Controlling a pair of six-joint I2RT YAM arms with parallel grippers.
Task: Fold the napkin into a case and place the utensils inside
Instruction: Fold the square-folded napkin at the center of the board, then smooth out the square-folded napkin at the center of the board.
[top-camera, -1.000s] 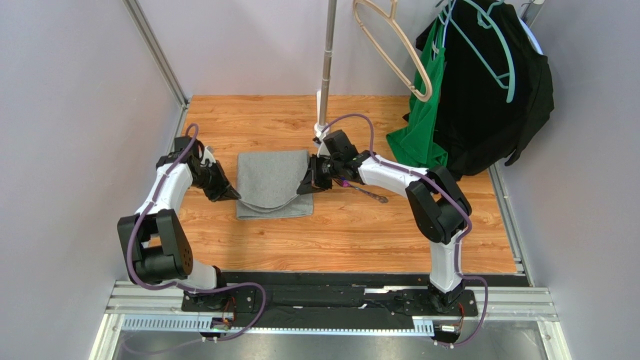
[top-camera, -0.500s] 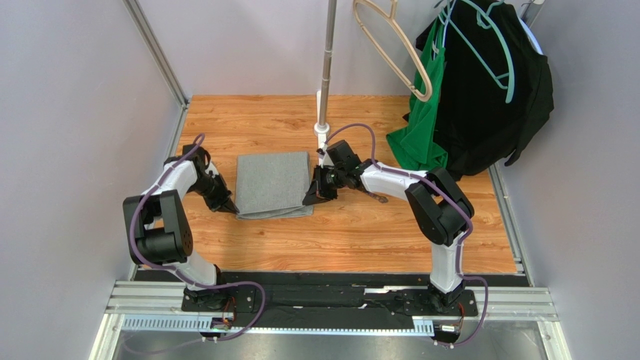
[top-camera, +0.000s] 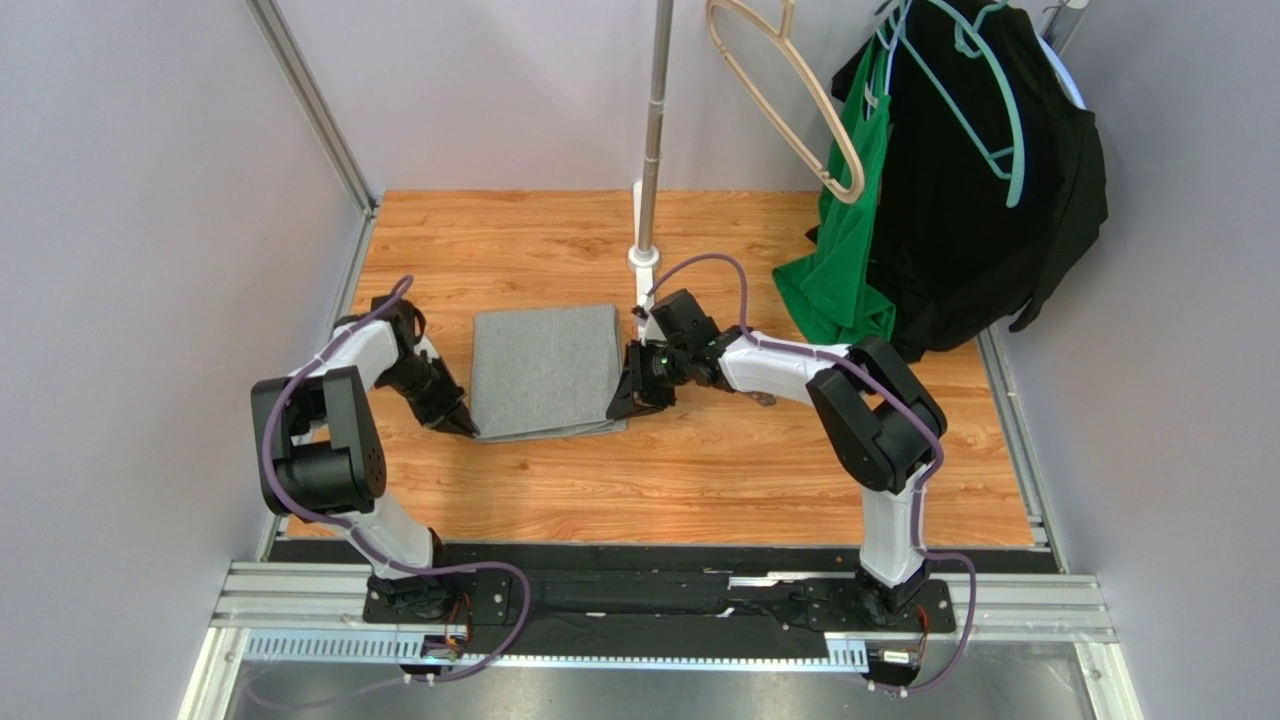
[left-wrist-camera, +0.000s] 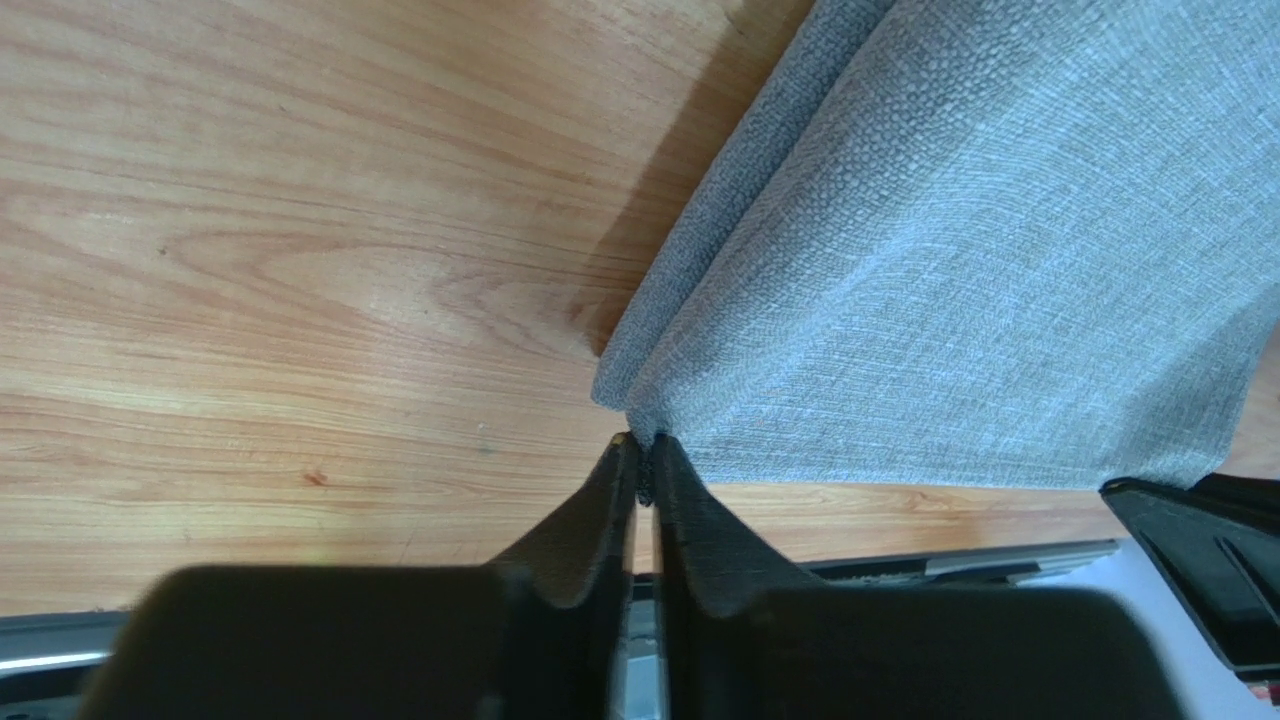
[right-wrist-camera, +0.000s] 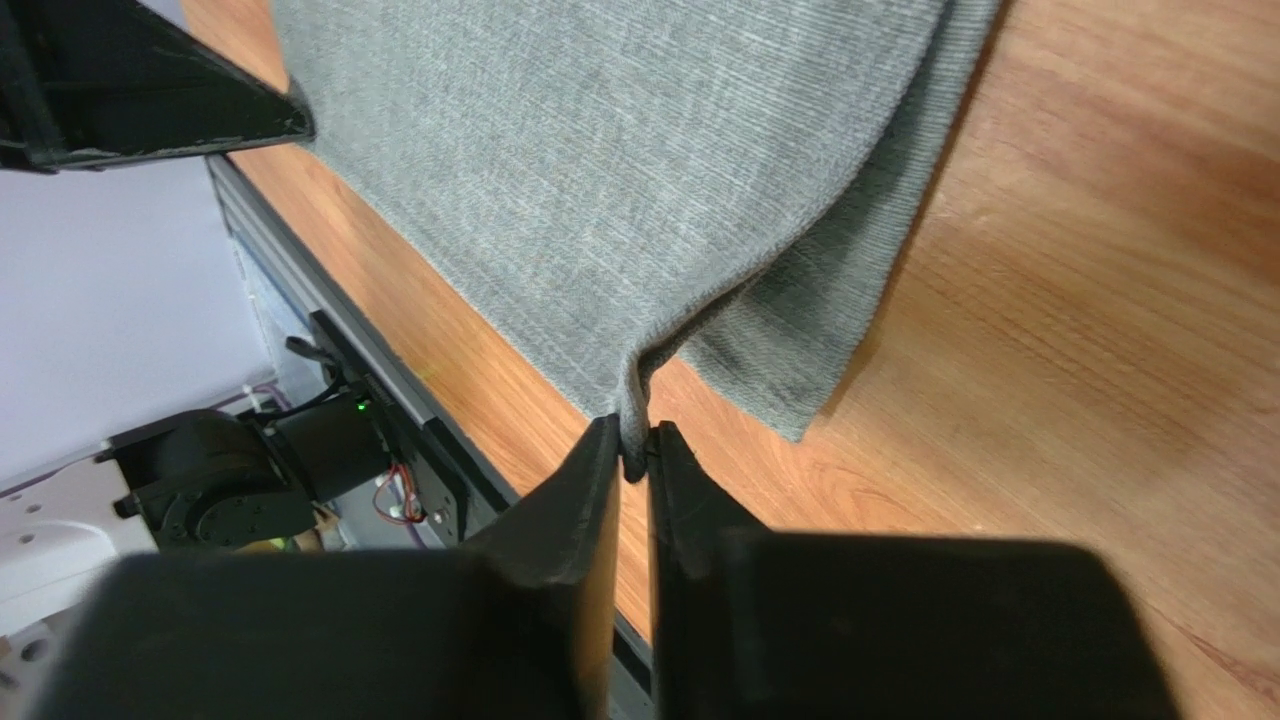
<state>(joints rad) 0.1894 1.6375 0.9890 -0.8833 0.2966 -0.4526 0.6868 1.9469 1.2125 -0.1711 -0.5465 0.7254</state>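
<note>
The heather-grey napkin (top-camera: 544, 368) lies folded in two layers on the wooden table (top-camera: 721, 480). My left gripper (top-camera: 469, 428) is at its near left corner. In the left wrist view the gripper (left-wrist-camera: 646, 446) is shut on the tip of the napkin (left-wrist-camera: 977, 255). My right gripper (top-camera: 619, 408) is at the near right corner. In the right wrist view it (right-wrist-camera: 634, 450) pinches a small fold of the napkin (right-wrist-camera: 601, 150) edge. A slim utensil tip (top-camera: 763, 399) peeks out beside the right forearm; the rest of the utensils is hidden.
A metal pole (top-camera: 649, 165) stands just behind the napkin's far right corner. A green garment (top-camera: 842, 270) and a black garment (top-camera: 977, 195) hang on hangers at the back right. The black rail (top-camera: 661, 578) runs along the table's near edge.
Both grippers have brought the napkin's raised near edge down and toward me, so the fold is now nearly flat. The jaws have eased slightly but still hold the corners.
</note>
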